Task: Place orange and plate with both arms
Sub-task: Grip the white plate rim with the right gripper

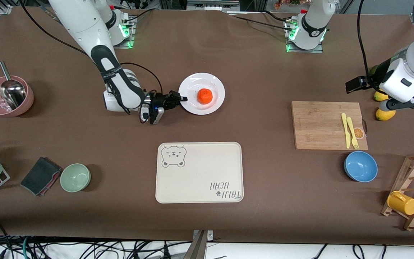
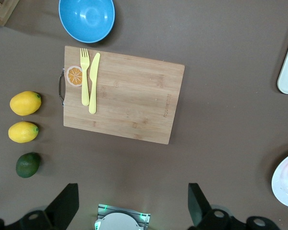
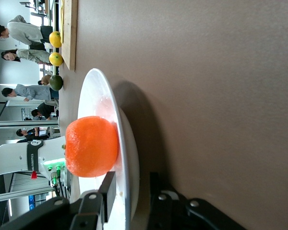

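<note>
The white plate (image 1: pixel 192 83) lies in the middle of the table, farther from the front camera than the bear tray, with the orange (image 1: pixel 205 96) resting on it. My right gripper (image 1: pixel 182 98) lies low at the plate's edge toward the right arm's end. In the right wrist view its fingers (image 3: pixel 108 189) straddle the rim of the plate (image 3: pixel 98 96), one above and one below, with small gaps showing; the orange (image 3: pixel 91 146) sits just past the upper finger. My left gripper (image 1: pixel 408 103) hangs open and empty over the lemons, its fingers (image 2: pixel 62 206) wide apart.
The cream bear tray (image 1: pixel 199 172) lies nearer the front camera than the plate. A wooden cutting board (image 1: pixel 322 126) carries a yellow knife and fork. Lemons (image 1: pixel 385 114), a blue bowl (image 1: pixel 360 166), a mug rack (image 1: pixel 412 194), a green bowl (image 1: pixel 75 177) and a pink bowl (image 1: pixel 7 96) ring the table.
</note>
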Robot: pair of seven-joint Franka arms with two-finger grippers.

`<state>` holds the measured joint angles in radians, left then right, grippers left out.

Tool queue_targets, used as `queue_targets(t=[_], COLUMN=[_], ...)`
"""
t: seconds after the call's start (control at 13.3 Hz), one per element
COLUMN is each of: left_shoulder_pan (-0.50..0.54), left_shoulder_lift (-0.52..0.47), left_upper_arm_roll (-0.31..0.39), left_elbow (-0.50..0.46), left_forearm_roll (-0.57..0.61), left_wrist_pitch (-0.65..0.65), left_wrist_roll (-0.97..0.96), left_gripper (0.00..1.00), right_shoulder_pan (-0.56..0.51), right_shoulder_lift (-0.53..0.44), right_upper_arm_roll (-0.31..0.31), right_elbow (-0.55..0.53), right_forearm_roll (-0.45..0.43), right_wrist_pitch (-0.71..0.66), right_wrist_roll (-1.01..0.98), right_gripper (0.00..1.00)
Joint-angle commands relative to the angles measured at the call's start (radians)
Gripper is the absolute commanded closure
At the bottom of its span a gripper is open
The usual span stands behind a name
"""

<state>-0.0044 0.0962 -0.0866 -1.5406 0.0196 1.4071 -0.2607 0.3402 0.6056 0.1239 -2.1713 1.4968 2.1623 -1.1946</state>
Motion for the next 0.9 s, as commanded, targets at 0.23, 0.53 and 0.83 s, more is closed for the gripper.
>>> queue_targets(t=[0.23,0.53,0.83], left_shoulder_pan=[0.009,0.010,0.014], left_shoulder_lift=[-0.030,-0.030,-0.030], left_upper_arm_roll=[-0.002,-0.002,-0.001], left_elbow=[-0.029,-0.029,-0.030], left_forearm_roll=[-0.027,-0.029,-0.029], left_wrist_pitch=[-0.004,-0.005,-0.007], left_wrist_roll=[0.008,0.008,0.008], left_gripper=[0.00,0.00,0.00], right_shoulder_pan=[0.019,0.019,0.019], right_shoulder_lift=[0.002,0.000,-0.006], right_upper_arm_roll=[-0.001,-0.001,-0.001], right_elbow=[0.001,0.001,0.002], right_forearm_roll=[0.025,0.025,0.025], right_wrist_pitch=[0.016,0.013,0.011], right_wrist_roll=[-0.023,-0.039,-0.042], right_gripper=[0.91,0.95,1.00])
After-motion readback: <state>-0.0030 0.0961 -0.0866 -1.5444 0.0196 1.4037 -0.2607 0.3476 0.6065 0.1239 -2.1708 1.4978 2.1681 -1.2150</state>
